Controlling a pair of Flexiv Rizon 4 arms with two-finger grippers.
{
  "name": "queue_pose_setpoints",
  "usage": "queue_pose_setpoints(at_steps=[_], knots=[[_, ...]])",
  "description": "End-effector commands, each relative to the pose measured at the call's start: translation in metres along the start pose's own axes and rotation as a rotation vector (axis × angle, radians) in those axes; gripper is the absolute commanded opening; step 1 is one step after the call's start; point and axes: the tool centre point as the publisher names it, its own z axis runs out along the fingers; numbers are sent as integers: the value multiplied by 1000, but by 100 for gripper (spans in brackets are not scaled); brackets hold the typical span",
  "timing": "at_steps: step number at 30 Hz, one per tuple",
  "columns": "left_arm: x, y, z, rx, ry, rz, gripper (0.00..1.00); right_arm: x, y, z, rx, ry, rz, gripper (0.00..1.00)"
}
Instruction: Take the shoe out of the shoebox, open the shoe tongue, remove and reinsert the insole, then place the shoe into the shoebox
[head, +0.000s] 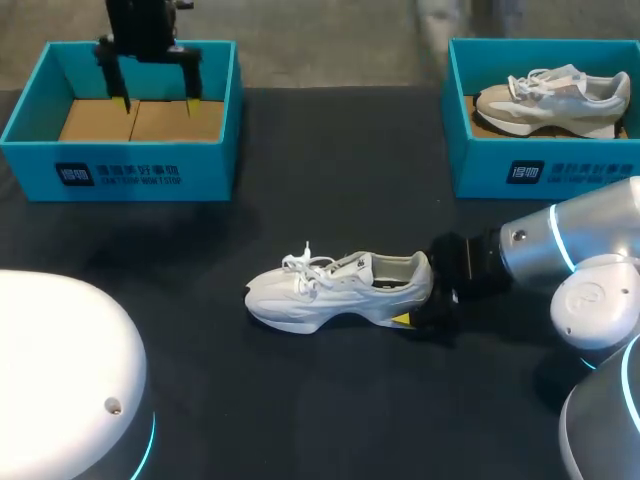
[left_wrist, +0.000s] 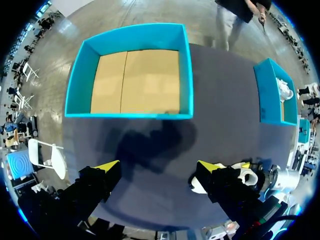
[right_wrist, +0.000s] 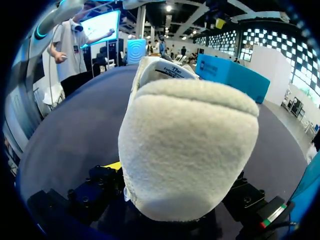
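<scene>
black table (head: 300, 160). teal cardboard shoebox (head: 120, 175) upper left, left gripper (head: 157, 100) released above the table just in front of its near wall. second teal shoebox (head: 540, 170) upper right holds beige shoe (head: 550, 100). white sneaker (head: 320, 295) centre, well apart from both boxes, heel clenched by right gripper (head: 425, 298).

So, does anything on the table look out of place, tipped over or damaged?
Nothing stands out. The white lace-up sneaker stands upright on the black table, its heel in the right gripper. The beige sneaker lies inside its blue cardboard shoebox. The other blue shoebox is empty.
</scene>
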Motion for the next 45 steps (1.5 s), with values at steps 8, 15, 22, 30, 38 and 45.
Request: queue_pose_setpoints(at_steps=[8,15,22,30,38,45], knots=[[38,57,-9,65,-10,-26,100,2,0,2,4,-1,1,0],[75,90,-13,70,-31,-39,100,2,0,2,4,-1,1,0],[105,119,-10,73,-1,-47,100,2,0,2,4,-1,1,0],[145,133,12,50,12,12,100,2,0,2,4,-1,1,0],[182,131,39,45,26,77,100,2,0,2,4,-1,1,0],[209,128,60,22,52,138,100,2,0,2,4,-1,1,0]])
